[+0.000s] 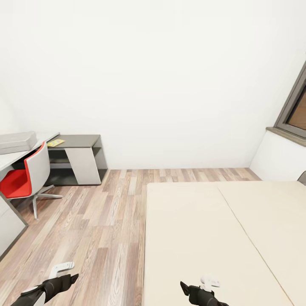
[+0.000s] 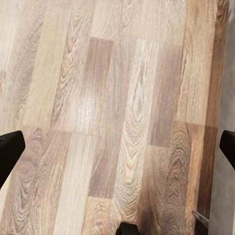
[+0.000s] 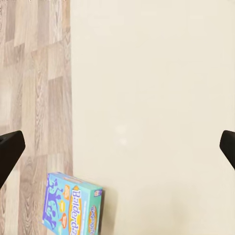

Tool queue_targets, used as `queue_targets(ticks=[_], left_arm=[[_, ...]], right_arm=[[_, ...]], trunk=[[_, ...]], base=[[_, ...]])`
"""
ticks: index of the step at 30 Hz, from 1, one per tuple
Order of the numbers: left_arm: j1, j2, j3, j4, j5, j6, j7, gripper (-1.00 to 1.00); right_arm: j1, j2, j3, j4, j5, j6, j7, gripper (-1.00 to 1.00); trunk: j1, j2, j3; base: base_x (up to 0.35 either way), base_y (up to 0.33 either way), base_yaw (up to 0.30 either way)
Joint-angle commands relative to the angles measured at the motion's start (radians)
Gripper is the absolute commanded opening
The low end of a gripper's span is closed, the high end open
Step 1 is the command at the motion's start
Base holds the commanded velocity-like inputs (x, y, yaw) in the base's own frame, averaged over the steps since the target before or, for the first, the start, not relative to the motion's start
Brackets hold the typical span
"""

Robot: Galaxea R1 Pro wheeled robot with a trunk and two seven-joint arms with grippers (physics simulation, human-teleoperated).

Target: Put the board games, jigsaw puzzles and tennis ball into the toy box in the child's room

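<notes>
White walls (image 1: 161, 63) meet a wood-plank floor (image 1: 97, 221); a red chair (image 1: 25, 178) stands by the bench (image 1: 80, 140); a window (image 1: 297, 106) sits right.

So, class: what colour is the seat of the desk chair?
Red, with a light grey back shell; the chair shows best in the head view.

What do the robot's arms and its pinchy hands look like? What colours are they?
In the head view, both arms end in glossy black, tapering parts with white pieces on top. The left gripper has a flat, angular white piece; the right gripper has a rounder white knob. In the wrist views, the fingertips are plain black with blunt, rounded ends. No cables or markings show.
</notes>
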Motion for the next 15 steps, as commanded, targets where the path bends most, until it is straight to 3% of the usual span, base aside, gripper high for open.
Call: queue_targets(ticks=[1,15], left_arm=[[0.000,0.000,0.006,-0.002,0.010,0.010,-0.006,1.00],[0.000,0.000,0.006,-0.002,0.010,0.010,-0.006,1.00]], right_arm=[[-0.001,0.001,-0.006,-0.002,-0.009,0.010,0.007,1.00],[-0.001,0.001,-0.006,-0.002,-0.009,0.010,0.007,1.00]], trunk=[[0.001,-0.002,0.000],[0.001,-0.002,0.023]], base=[[0.000,0.000,0.000],[0.000,0.000,0.000]])
